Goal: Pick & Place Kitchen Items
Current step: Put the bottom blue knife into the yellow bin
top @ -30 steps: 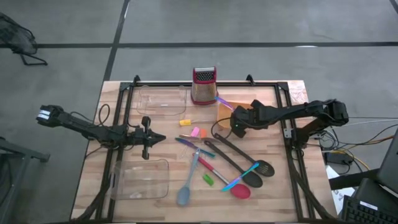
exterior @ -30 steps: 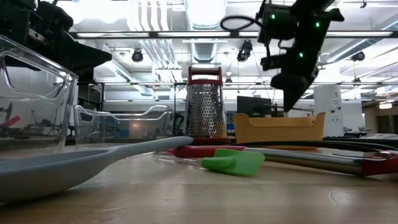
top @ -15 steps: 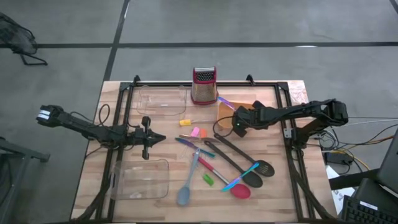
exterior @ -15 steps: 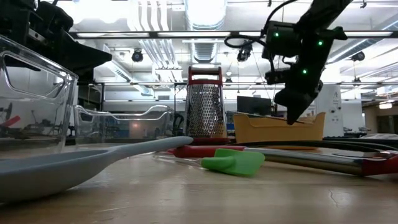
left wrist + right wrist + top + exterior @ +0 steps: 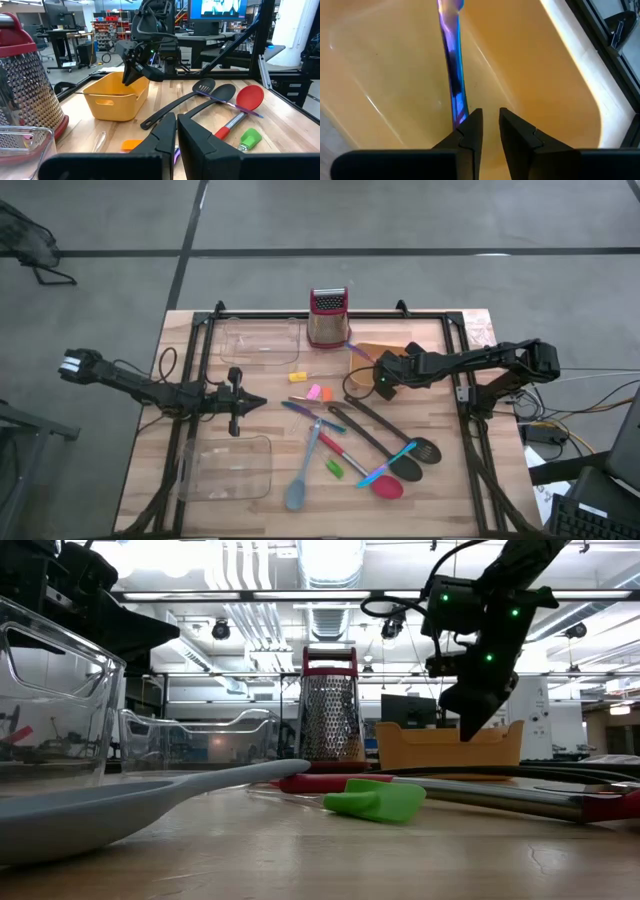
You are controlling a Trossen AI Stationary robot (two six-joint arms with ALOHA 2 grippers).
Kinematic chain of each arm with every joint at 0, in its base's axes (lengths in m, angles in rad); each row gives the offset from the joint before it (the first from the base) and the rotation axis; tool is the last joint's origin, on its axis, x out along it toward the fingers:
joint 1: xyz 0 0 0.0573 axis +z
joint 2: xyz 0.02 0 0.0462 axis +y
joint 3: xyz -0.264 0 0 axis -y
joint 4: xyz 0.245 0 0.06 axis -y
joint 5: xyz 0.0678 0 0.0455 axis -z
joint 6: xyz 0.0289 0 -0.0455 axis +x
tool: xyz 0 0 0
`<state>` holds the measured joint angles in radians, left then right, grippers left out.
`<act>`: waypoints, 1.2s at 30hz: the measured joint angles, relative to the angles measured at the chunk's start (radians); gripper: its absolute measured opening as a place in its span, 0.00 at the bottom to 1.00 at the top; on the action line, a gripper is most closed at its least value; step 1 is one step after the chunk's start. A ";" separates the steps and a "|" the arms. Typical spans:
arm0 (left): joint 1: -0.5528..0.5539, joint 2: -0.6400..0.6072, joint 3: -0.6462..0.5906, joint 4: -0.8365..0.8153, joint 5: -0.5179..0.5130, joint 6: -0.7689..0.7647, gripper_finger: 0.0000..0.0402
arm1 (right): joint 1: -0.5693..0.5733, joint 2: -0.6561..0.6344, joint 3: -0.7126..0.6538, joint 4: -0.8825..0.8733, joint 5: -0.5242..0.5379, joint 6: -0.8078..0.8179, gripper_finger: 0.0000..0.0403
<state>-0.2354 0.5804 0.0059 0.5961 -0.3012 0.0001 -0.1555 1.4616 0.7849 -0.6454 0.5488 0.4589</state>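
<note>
Right wrist view: the right pincer point(image 5: 487, 122) hangs inside the orange bowl point(image 5: 540, 80), fingers nearly together with a visible gap, gripping nothing. A purple-blue stick point(image 5: 452, 65) lies just beside one fingertip, running lengthwise straight ahead. The high view adds the left pincer point(image 5: 262, 402), shut and farther off over the tabletop point(image 5: 450, 490).

Count on table point(image 5: 180, 480):
- Black spoons point(image 5: 385, 435): 2, lying side by side toward the right edge.
- Red-headed spoon point(image 5: 385, 487): 1.
- Grey-blue spoon point(image 5: 297, 492): 1.
- Thin sticks: 3 seen. One purple stick point(image 5: 454, 75) in the orange bowl point(image 5: 362, 358), one blue stick point(image 5: 300, 410) mid-table, one blue/pink stick point(image 5: 392, 463) across the spoons.
- Small spatulas/brushes: 4 (yellow point(image 5: 297, 376), pink point(image 5: 313, 392), orange point(image 5: 324, 393), green point(image 5: 335, 469)).
- Box grater point(image 5: 328, 318): 1, at the far edge.
- Clear trays: 2; far tray point(image 5: 262, 342), near tray point(image 5: 232, 468).
- Orange bowl: 1.
</note>
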 joint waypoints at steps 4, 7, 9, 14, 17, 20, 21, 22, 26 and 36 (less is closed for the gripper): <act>0.000 0.000 0.000 0.000 0.000 0.000 0.06 | 0.000 -0.002 0.001 -0.002 -0.017 -0.020 0.11; 0.000 0.000 0.000 0.000 0.000 0.000 0.06 | 0.004 -0.012 0.014 0.000 -0.073 -0.063 0.11; 0.000 0.000 0.000 0.000 0.000 0.000 0.06 | 0.017 -0.018 0.026 -0.002 -0.103 -0.087 0.12; 0.000 0.000 0.000 0.000 0.000 0.000 0.06 | 0.090 -0.039 0.063 -0.001 -0.115 -0.165 0.18; 0.000 0.000 0.000 -0.004 0.000 0.000 0.06 | 0.147 -0.042 0.080 -0.005 -0.117 -0.205 0.21; 0.000 0.000 0.000 -0.006 0.000 0.000 0.06 | 0.196 -0.039 0.097 -0.009 -0.137 -0.228 0.23; 0.000 0.000 0.000 -0.007 0.000 0.000 0.06 | 0.211 -0.039 0.103 -0.011 -0.146 -0.224 0.24; 0.000 0.000 0.000 -0.007 0.000 0.000 0.06 | 0.225 -0.039 0.108 -0.023 -0.155 -0.201 0.24; 0.000 0.000 0.000 -0.008 0.000 0.000 0.07 | 0.251 -0.039 0.121 -0.026 -0.158 -0.145 0.27; 0.000 0.000 0.000 -0.008 0.000 0.000 0.07 | 0.254 -0.039 0.132 -0.056 -0.158 -0.081 0.31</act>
<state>-0.2354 0.5804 0.0059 0.5877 -0.3009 0.0001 0.0982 1.4223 0.9171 -0.7012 0.3904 0.3776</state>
